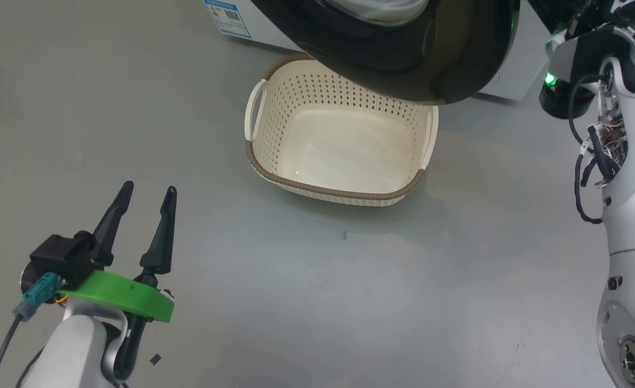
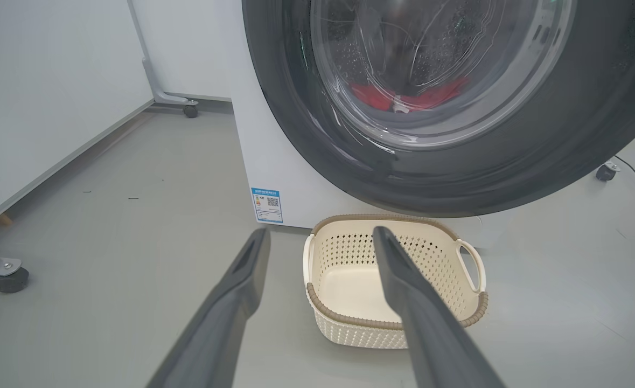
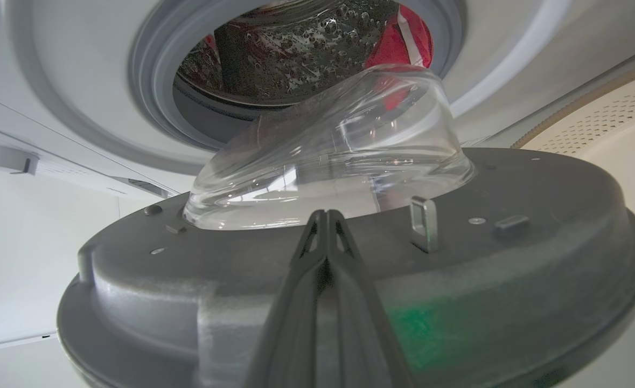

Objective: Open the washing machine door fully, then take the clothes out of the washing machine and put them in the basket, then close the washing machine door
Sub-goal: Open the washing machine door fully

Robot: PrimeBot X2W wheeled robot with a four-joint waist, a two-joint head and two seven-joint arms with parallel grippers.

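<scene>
Bright, even, cool white light falls from overhead on the grey floor (image 1: pixel 349 302); the cream basket (image 1: pixel 339 188) casts only a soft, faint shadow; the glossy black rim of the washing machine door (image 1: pixel 403 59) carries pale glare. In the left wrist view the left gripper (image 2: pixel 321 230) looms soft and blurred, and straight lines bow near the edges; in the right wrist view the glass bowl (image 3: pixel 339 145) holds white reflections, a green glow tints the door's rim, and the near right gripper (image 3: pixel 326 215) is out of focus.

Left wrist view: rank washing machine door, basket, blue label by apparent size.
1. washing machine door, largest by far, cropped by the frame.
2. basket.
3. blue label, smallest.
The door hangs out over the basket, nearer than the label, which inflates it; the order holds anyway.
</scene>
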